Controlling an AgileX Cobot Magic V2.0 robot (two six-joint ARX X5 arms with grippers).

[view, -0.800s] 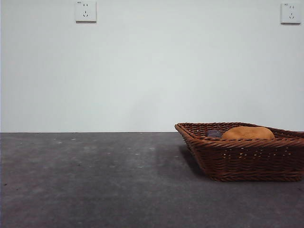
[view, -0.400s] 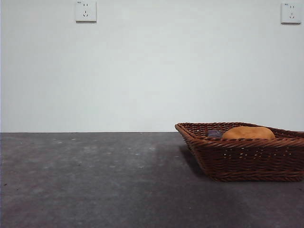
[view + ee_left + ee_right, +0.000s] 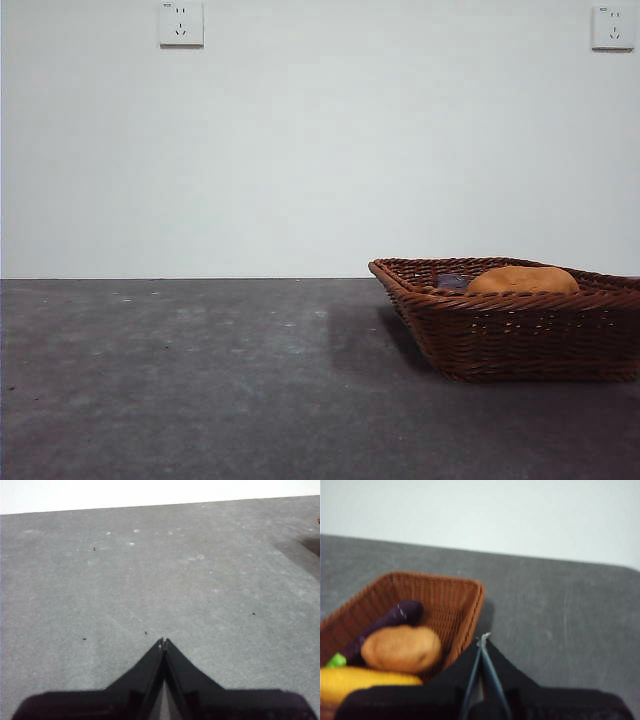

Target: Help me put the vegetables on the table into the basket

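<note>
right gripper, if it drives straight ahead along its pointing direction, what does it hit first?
Probably bare table. The right gripper, jaws shut, points just past the basket corner; depth is unclear, so it could clip the rim.

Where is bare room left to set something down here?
The dark grey table is bare beside the reddish-brown wicker basket. The basket is crowded: orange-brown potato, dark purple eggplant, yellow corn cob.
</note>
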